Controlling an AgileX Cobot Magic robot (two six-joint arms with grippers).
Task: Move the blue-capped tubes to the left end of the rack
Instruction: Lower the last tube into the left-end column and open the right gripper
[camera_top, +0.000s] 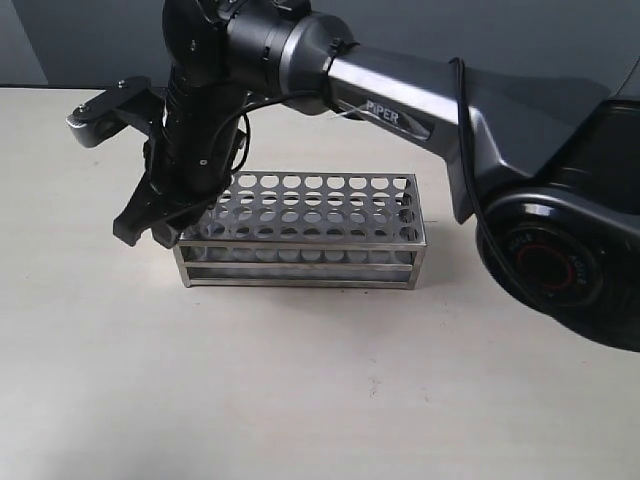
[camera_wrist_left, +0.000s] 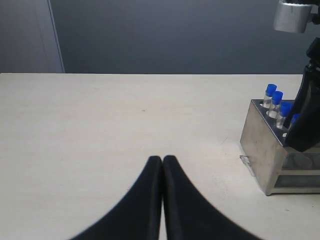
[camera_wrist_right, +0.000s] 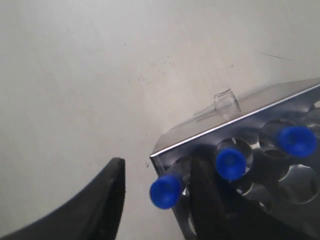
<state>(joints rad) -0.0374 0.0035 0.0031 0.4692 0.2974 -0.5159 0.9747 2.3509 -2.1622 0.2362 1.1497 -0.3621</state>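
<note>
The silver rack stands mid-table. My right gripper reaches across to its left end and hides the tubes in the exterior view. In the right wrist view the right gripper is open, with one blue-capped tube between its fingers at the rack's corner; two more blue caps stand in the holes beside it. The left wrist view shows the blue-capped tubes in a row at the rack's end. My left gripper is shut and empty over bare table, away from the rack.
A small clear piece lies on the table against the rack's end. The right arm's base fills the right side of the exterior view. A dark wall runs behind the table.
</note>
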